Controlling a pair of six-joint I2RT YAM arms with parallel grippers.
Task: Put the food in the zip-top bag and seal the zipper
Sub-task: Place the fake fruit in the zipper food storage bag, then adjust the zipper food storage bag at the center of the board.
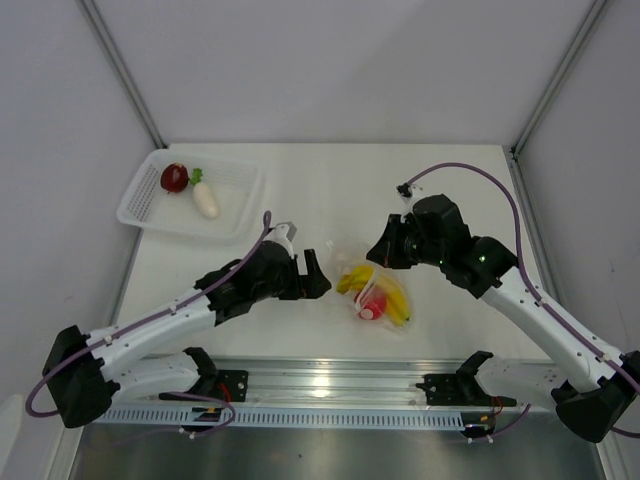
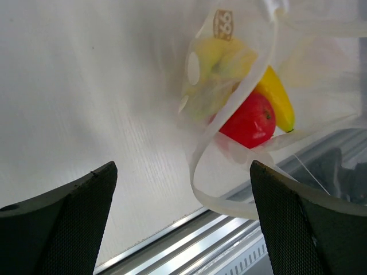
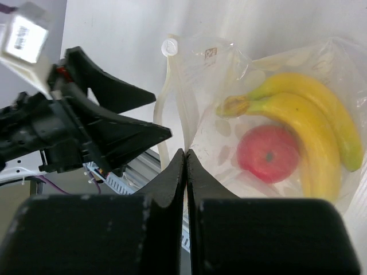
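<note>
Bag (image 3: 200,86) holding bananas (image 3: 309,114), apple (image 3: 268,154), basket (image 1: 235,195) holding radish (image 1: 205,203), dark fruit (image 1: 174,178), left jaws spread, right jaws closed

The left arm (image 1: 160,325) and the right arm (image 1: 545,315) are smooth white tubes joined by chunky black joints, and a thin purple cable (image 1: 480,170) loops along each. The left pincer (image 2: 182,169) has two broad black fingers (image 2: 69,217) with finely dotted inner faces and a white barcode label (image 3: 26,33) on its body. The right pincer (image 3: 185,163) has matte black wedge-shaped tips, and a small green light (image 1: 487,258) glows on that arm's dark wrist.
</note>
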